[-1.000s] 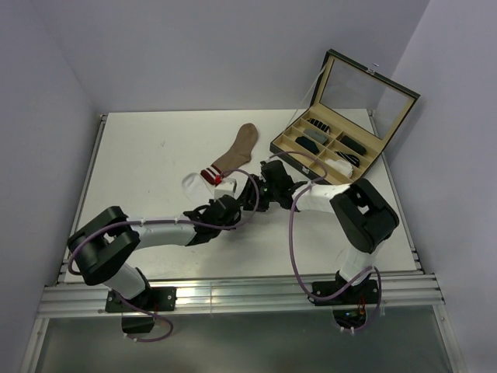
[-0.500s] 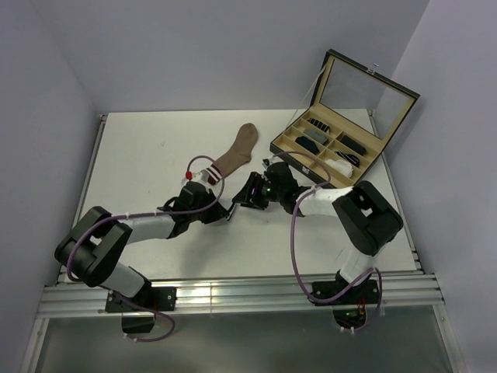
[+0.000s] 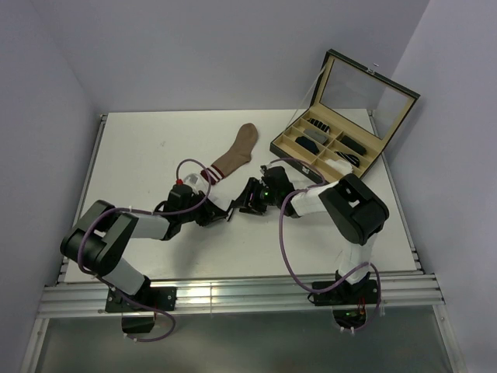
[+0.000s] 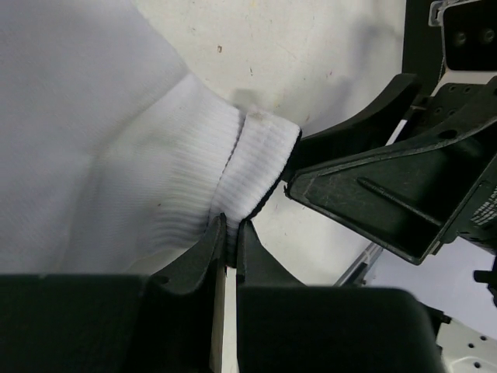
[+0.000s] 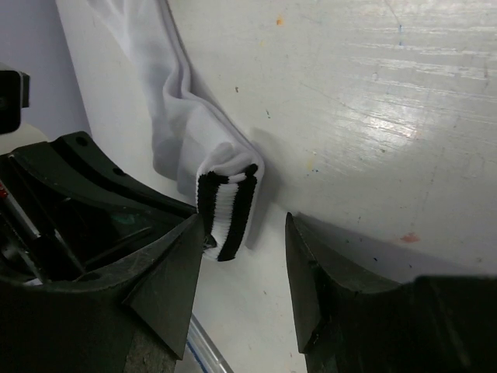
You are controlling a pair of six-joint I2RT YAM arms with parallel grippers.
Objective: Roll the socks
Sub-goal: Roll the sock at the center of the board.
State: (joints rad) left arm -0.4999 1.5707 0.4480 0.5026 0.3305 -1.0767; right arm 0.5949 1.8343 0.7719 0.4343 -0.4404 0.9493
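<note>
White ribbed knit sets the terms here. The white sock (image 4: 101, 132) lies on the table (image 3: 140, 155) between the two arms, and its striped cuff (image 5: 226, 208) appears doubled over into a small lump at the near end. We judge it light, limp and not at all fragile. It will sag and unroll the moment nothing pins it, but the ribbing gives pads something to bite. The thick cuff is the best hold, since a pinch there catches both layers, whereas the thin foot fabric would only stretch and slide.

Our left gripper (image 4: 229, 237) is clenched on that ribbed edge, with the fabric nipped between its two fingers. Our right gripper (image 5: 241, 268) faces it from just beside, jaws parted and grasping nothing. The striped lump sits in front of its gap, close to one finger, though we cannot tell whether they touch. As we read it, the roll is barely begun. The next turn needs the right jaws to close over the lump while the left holds the edge steady, or the fold will spring open.

Farther up the table the tan sock (image 3: 237, 151) lies flat and untouched, its cuff close to our left gripper. Beyond it, at the far right, stands an open case (image 3: 289, 150) with small sock rolls (image 3: 317, 141) in its compartments.
</note>
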